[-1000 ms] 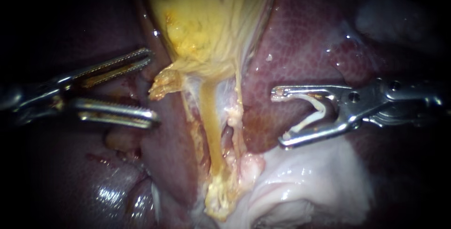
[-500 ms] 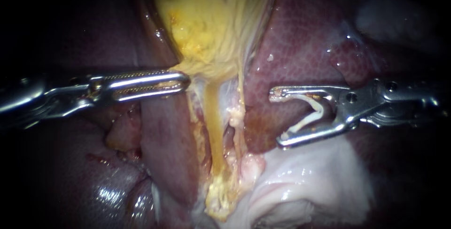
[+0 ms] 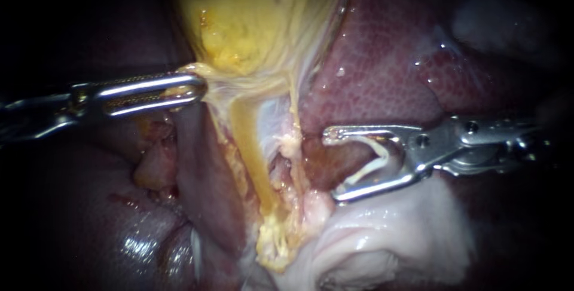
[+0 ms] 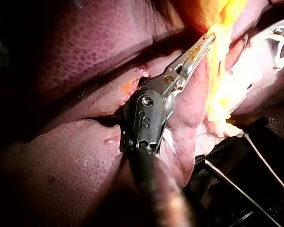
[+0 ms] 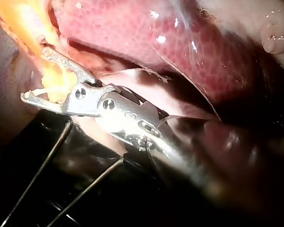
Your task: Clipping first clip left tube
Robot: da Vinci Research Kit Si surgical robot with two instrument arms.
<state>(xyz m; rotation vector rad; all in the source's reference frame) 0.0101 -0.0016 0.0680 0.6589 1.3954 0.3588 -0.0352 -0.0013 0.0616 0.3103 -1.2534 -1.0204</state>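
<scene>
My left instrument (image 3: 196,88) reaches the neck of the gallbladder (image 3: 257,22). Its end effector is pressed together on a yellow fold of that neck, with a jaw on each side of the fold. The fold stands stretched out sideways from the gallbladder, taut between the neck and my jaws. The left wrist view shows the same grip (image 4: 204,43), the slim tip pinching the bright yellow edge where it meets the liver (image 4: 85,52).

The left tube (image 3: 254,159) runs from the gallbladder's neck as a smooth yellow band. It ends in a frayed yellow clump at the end far from the gallbladder. Beside it, on the side away from my left instrument, lie a darker strand and some pale shreds.

My right instrument (image 3: 332,164) sits farther from the gallbladder than the left one, across the left tube from it. Its end effector is spread wide, and a white clip (image 3: 375,158) is seated in it, one leg along each jaw. The open mouth faces the tubes, and its tips stand just beside the pale shreds, apart from the left tube. From the right wrist view (image 5: 34,74) the clip (image 5: 43,89) shows as a white line against glowing yellow tissue.

Red mottled liver (image 3: 382,58) lies behind the right instrument's jaws, and glistening whitish tissue (image 3: 394,231) lies on their side away from the gallbladder.
</scene>
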